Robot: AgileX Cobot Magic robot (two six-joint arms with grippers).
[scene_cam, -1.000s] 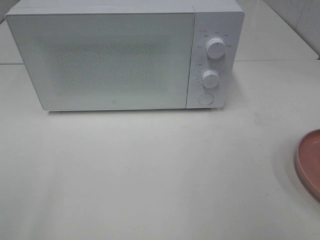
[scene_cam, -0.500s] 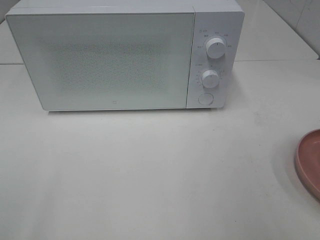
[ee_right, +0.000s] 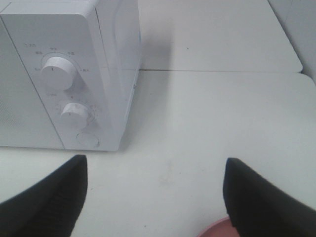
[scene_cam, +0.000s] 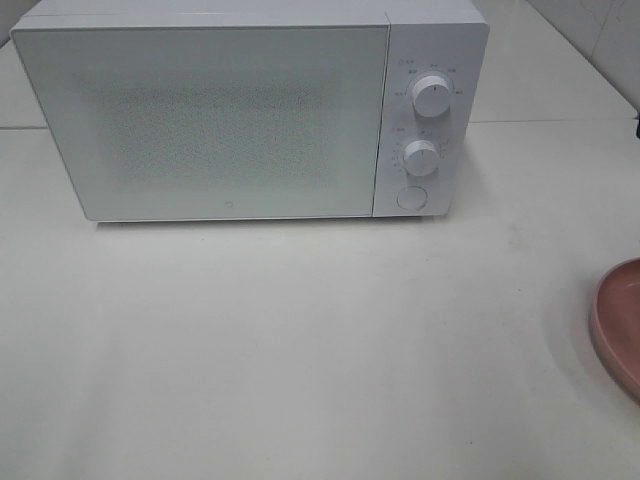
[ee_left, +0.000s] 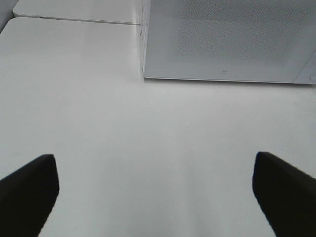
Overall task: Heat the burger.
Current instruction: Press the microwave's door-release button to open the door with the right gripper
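**Microwave door shut, burger out of sight, both end effectors empty**

High view: a white box-shaped microwave oven [scene_cam: 230,110] stands closed on the pale table [scene_cam: 300,350]. Only the rim of a round pink plate [scene_cam: 620,325] shows at the right edge, and the burger appears in no view.
Left wrist view: the left end effector [ee_left: 155,190] is spread wide and holds nothing.
Right wrist view: the right end effector [ee_right: 153,197] is also apart and empty.
The risk from here is a blind reach clipping the plate, or the burger being carried into the shut door.

Lit softly and evenly, washed out and low in contrast. Showed only faint shadows under and beside the microwave [scene_cam: 436,40] on the white table [scene_cam: 300,350]. Rendered the door [scene_cam: 200,120] and its dot mesh as grainy speckle. Left the dark gripper fingers [ee_left: 29,192] soft-edged and featureless in both wrist views.
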